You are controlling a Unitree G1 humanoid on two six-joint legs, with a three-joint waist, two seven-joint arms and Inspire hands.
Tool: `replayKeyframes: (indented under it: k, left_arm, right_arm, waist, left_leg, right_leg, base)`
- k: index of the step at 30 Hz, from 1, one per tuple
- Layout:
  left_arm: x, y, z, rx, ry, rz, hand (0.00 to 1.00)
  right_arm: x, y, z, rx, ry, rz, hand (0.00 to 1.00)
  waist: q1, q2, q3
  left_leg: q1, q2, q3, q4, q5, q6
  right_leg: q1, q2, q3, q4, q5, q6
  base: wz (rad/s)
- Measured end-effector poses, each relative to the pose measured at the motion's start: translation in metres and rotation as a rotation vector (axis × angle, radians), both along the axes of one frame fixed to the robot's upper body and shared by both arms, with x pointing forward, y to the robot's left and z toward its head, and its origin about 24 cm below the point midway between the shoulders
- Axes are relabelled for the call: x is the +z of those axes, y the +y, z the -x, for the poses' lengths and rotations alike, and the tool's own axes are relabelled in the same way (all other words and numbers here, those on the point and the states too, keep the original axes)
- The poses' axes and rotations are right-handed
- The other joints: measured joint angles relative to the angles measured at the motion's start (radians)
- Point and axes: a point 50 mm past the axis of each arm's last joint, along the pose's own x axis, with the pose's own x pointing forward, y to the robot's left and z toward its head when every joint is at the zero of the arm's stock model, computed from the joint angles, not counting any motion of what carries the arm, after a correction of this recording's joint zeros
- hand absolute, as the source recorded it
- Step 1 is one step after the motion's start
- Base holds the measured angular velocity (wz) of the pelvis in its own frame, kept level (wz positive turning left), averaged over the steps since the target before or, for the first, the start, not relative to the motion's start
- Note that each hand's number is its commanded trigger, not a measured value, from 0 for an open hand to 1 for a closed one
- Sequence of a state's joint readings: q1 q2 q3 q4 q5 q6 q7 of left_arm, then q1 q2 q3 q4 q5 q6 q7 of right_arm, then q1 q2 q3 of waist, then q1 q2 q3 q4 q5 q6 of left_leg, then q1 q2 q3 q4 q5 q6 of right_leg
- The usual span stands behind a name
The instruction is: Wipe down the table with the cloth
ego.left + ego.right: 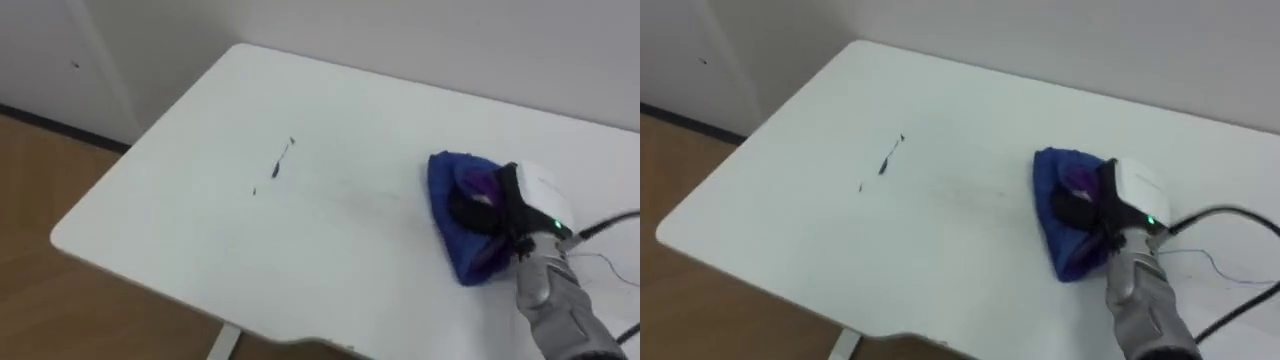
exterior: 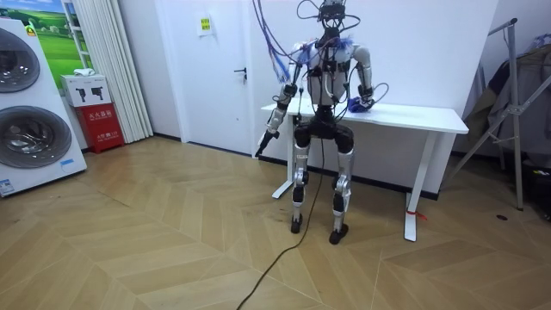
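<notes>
Blue cloth point(image 1: 447, 178) sits bunched near the bench's point(image 1: 180, 210) middle, right robot hand point(image 1: 532, 196) curled onto its top; judged soft, light and easy-sliding, best held by that bunch; dark marks point(image 1: 281, 158) on the bench's left part; left robot hand point(image 2: 262, 143) hangs low.

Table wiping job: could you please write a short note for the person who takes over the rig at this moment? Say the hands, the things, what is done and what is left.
Right hand: on top of the blue cloth, fingers curled into it, near the middle of the white table.
Left hand: hangs at the robot's side near the table's end, idle.
Done: the cloth is down on the table; how much is already wiped cannot be told.
Left: dark marks lie to the left of the cloth, apart from it. Probably the cloth should go over them next.
</notes>
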State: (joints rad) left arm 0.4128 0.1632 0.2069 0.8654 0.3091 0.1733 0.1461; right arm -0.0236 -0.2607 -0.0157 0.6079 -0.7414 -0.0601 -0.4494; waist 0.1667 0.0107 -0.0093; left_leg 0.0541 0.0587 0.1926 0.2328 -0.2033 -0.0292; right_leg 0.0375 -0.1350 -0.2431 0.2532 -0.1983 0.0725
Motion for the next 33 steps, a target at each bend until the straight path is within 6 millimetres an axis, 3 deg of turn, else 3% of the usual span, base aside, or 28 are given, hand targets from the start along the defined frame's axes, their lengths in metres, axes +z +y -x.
replayKeyframes:
  k: [1,3,4,6,9,11,13,14,15,16,19,21,23,26,29,31,33]
  left_arm:
    - [0.001,0.002,0.003,0.031,-0.005,-0.01,0.0]
    - [0.002,0.005,0.004,0.053,-0.012,-0.02,0.0]
    - [0.003,0.005,-0.003,0.044,-0.039,-0.023,0.0]
    - [0.004,0.003,-0.02,0.014,-0.087,-0.029,0.0]
    - [0.002,-0.004,-0.049,-0.021,-0.155,-0.019,0.0]
    - [0.0,-0.009,-0.066,-0.035,-0.186,-0.016,0.0]
    - [-0.002,-0.014,-0.082,-0.076,-0.191,-0.004,0.0]
    - [-0.002,-0.015,-0.083,-0.078,-0.189,-0.003,0.0]
    - [-0.002,-0.015,-0.085,-0.084,-0.185,-0.003,0.0]
    - [-0.003,-0.016,-0.085,-0.099,-0.178,-0.009,0.0]
    - [-0.004,-0.016,-0.076,-0.098,-0.141,-0.009,0.0]
    - [-0.005,-0.013,-0.06,-0.081,-0.098,-0.013,0.0]
    - [-0.005,-0.01,-0.043,-0.063,-0.06,-0.018,0.0]
    - [-0.003,-0.003,-0.019,-0.001,-0.022,-0.033,0.0]
    - [0.003,0.011,-0.011,0.039,-0.022,-0.081,0.0]
    - [0.008,0.022,-0.013,0.039,-0.044,-0.132,0.0]
    - [0.012,0.029,-0.015,0.045,-0.065,-0.164,0.0]
  right_arm:
    - [-0.004,-0.006,0.014,-0.039,-0.006,0.005,1.0]
    - [-0.008,-0.01,0.024,-0.071,0.003,-0.003,1.0]
    - [-0.009,-0.01,0.026,-0.082,0.008,-0.017,1.0]
    - [-0.011,-0.005,0.023,-0.081,0.018,-0.035,1.0]
    - [-0.005,0.01,-0.001,-0.051,0.046,-0.027,1.0]
    - [0.006,0.026,-0.025,0.013,0.065,0.008,1.0]
    - [0.034,0.069,-0.065,0.209,0.052,0.09,1.0]
    - [0.042,0.081,-0.075,0.26,0.038,0.108,1.0]
    - [0.055,0.105,-0.087,0.346,0.016,0.123,1.0]
    - [0.064,0.124,-0.092,0.407,-0.006,0.13,1.0]
    - [0.068,0.14,-0.092,0.485,-0.016,0.137,1.0]
    - [0.054,0.135,-0.083,0.473,0.035,0.132,1.0]
    - [0.033,0.122,-0.067,0.421,0.073,0.073,1.0]
    - [0.011,0.099,-0.037,0.336,0.033,0.0,1.0]
    - [-0.01,0.062,0.009,0.138,-0.018,-0.074,1.0]
    - [-0.018,0.022,0.049,-0.043,-0.044,-0.053,1.0]
    - [-0.021,-0.004,0.071,-0.159,-0.04,-0.009,1.0]
  waist:
    - [-0.015,-0.001,-0.0106]
    - [-0.029,-0.005,-0.0129]
    - [-0.035,-0.017,-0.0128]
    - [-0.03,-0.036,-0.0102]
    - [-0.008,-0.054,0.0024]
    - [0.032,-0.06,0.0028]
    - [0.097,-0.063,0.0097]
    - [0.107,-0.066,0.0116]
    - [0.117,-0.066,0.0151]
    - [0.12,-0.072,0.0144]
    - [0.162,-0.074,0.0162]
    - [0.167,-0.071,0.0181]
    - [0.152,-0.07,0.0188]
    - [0.078,-0.064,0.0189]
    - [0.007,-0.063,0.0177]
    - [-0.04,-0.063,0.0098]
    - [-0.051,-0.06,0.0058]
  left_leg:
    - [0.021,-0.005,0.003,-0.019,0.0,0.0]
    - [0.049,-0.008,0.0,-0.035,0.0,0.0]
    - [0.057,-0.009,-0.004,-0.037,0.0,0.0]
    - [0.062,-0.01,-0.007,-0.042,0.0,0.0]
    - [0.059,-0.006,0.001,-0.045,0.0,0.0]
    - [0.041,-0.002,-0.001,-0.05,-0.001,-0.002]
    - [0.025,0.003,-0.017,-0.065,-0.001,-0.001]
    - [0.022,0.006,-0.019,-0.066,-0.001,-0.001]
    - [0.014,0.007,-0.042,-0.066,-0.001,-0.002]
    - [0.006,0.007,-0.058,-0.063,0.0,-0.004]
    - [0.005,0.005,-0.089,-0.064,0.001,-0.003]
    - [0.016,0.001,-0.105,-0.063,0.002,-0.002]
    - [0.031,-0.004,-0.119,-0.064,0.002,-0.002]
    - [0.063,-0.013,-0.114,-0.069,0.002,-0.002]
    - [0.082,-0.022,-0.109,-0.07,0.002,-0.002]
    - [0.082,-0.031,-0.106,-0.07,0.002,-0.002]
    - [0.085,-0.032,-0.097,-0.07,0.002,-0.002]
  right_leg:
    - [0.014,-0.003,-0.005,-0.001,-0.001,0.001]
    - [0.037,-0.005,-0.009,-0.008,-0.005,0.007]
    - [0.052,-0.005,-0.014,-0.017,-0.005,0.007]
    - [0.055,-0.004,-0.014,-0.014,-0.004,0.007]
    - [0.042,0.002,0.0,-0.012,0.005,0.004]
    - [0.008,0.005,-0.004,0.0,0.02,-0.001]
    - [-0.044,0.021,-0.006,0.001,0.051,-0.015]
    - [-0.05,0.024,-0.008,0.0,0.055,-0.018]
    - [-0.051,0.029,-0.017,-0.006,0.057,-0.02]
    - [-0.046,0.029,-0.033,-0.017,0.057,-0.02]
    - [-0.031,0.026,-0.066,-0.031,0.057,-0.019]
    - [-0.012,0.023,-0.072,-0.043,0.058,-0.018]
    - [0.025,0.019,-0.1,-0.066,0.059,-0.016]
    - [0.081,0.011,-0.107,-0.093,0.057,-0.006]
    - [0.118,0.005,-0.112,-0.107,0.056,0.004]
    - [0.122,-0.005,-0.111,-0.103,0.051,0.012]
    - [0.123,-0.006,-0.111,-0.102,0.052,0.014]
  base:
    - [-0.06]
    - [-0.03]
    - [0.0]
    - [0.0]
    - [-0.27]
    - [-0.63]
    - [-0.83]
    - [-0.44]
    - [0.13]
    - [0.28]
    - [0.36]
    - [0.42]
    - [0.4]
    - [0.33]
    - [0.17]
    - [0.09]
    - [-0.22]
